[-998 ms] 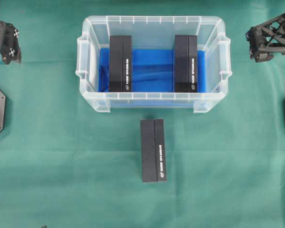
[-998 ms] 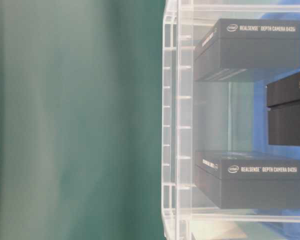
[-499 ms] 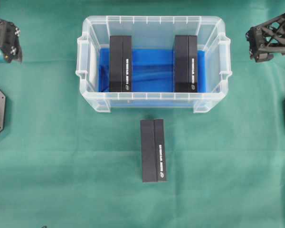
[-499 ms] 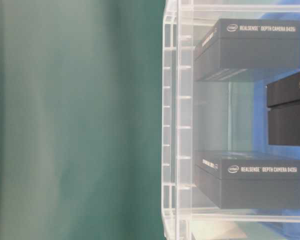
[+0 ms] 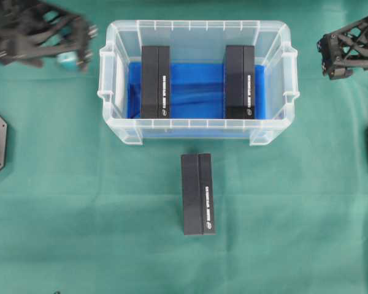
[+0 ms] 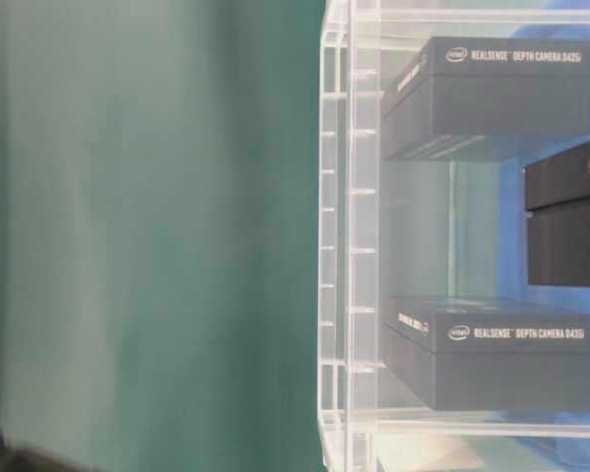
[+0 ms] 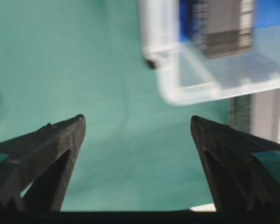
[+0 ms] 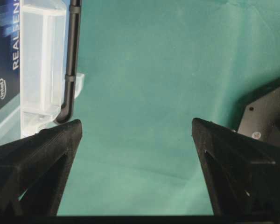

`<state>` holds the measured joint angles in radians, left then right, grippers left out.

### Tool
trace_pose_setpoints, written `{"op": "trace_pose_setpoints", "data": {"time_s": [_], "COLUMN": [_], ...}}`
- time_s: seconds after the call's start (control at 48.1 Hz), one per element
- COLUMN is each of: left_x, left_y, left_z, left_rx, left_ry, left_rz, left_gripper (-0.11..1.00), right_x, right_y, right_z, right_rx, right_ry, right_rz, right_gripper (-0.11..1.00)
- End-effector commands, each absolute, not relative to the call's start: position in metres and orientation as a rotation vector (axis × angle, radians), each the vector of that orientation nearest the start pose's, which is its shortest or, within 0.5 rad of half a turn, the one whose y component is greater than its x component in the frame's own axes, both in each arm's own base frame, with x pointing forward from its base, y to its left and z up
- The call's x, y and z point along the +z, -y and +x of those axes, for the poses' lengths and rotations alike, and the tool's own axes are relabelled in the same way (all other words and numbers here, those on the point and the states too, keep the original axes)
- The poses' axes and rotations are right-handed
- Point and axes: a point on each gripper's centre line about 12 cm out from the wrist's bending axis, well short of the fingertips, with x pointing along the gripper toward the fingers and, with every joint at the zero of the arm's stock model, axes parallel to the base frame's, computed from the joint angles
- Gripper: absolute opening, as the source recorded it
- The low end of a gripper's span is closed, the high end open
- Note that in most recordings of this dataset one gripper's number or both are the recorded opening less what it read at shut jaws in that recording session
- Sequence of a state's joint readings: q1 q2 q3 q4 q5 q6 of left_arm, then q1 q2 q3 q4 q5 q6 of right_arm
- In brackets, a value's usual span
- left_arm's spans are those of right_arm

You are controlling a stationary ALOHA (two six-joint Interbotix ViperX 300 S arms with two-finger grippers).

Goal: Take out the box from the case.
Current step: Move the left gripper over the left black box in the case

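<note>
Left gripper (image 7: 137, 128): jaws spread wide, nothing between them; only green cloth (image 5: 80, 214) is seen in the gap. In the overhead view the left gripper (image 5: 70, 46) is blurred and is placed just outside the case (image 5: 110, 98) at its 9–10 o'clock corner.

Right gripper (image 8: 135, 128): jaws likewise wide apart and empty. In the overhead view the right gripper (image 5: 340, 52) is placed beyond the case's 3 o'clock end.

Two black RealSense boxes are seen inside the case on the blue lining (image 5: 196, 92): the left box (image 5: 155, 81) toward 9 o'clock, the right box (image 5: 240, 81) toward 3 o'clock. Long axes of both run 12-to-6.

From the left jaws the left box lies toward 3–4 o'clock, across the end wall; it is judged the nearer target for that arm. The rim handle must be cleared before descent.

A third box (image 5: 198, 193) lies on the cloth at 6 o'clock of the case, apart from it.
</note>
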<state>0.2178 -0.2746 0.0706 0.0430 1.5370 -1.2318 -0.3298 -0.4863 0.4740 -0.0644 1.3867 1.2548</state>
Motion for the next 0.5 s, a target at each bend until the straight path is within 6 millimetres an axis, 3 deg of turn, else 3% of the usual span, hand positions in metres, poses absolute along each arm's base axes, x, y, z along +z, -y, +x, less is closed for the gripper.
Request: {"op": "trace_pose_setpoints", "data": {"time_s": [0.0, 0.27, 0.478], "left_x": [0.393, 0.399, 0.400], "left_y": [-0.072, -0.075, -0.074], "left_z": [0.308, 0.358, 0.376], "left_rx": [0.986, 0.950, 0.958], "left_ry": [-0.989, -0.982, -0.998], "left_rz": [-1.143, -1.128, -1.128], "left_gripper": [0.98, 0.98, 0.98], "right_x": [0.313, 0.313, 0.313], "right_y": [0.084, 0.084, 0.084], "right_z": [0.221, 0.220, 0.220], "right_rx": [-1.137, -1.135, -1.135], "right_ry": [-0.974, -0.974, -0.974], "right_rz": [1.199, 1.196, 1.196], "right_gripper": [0.94, 0.94, 0.94]}}
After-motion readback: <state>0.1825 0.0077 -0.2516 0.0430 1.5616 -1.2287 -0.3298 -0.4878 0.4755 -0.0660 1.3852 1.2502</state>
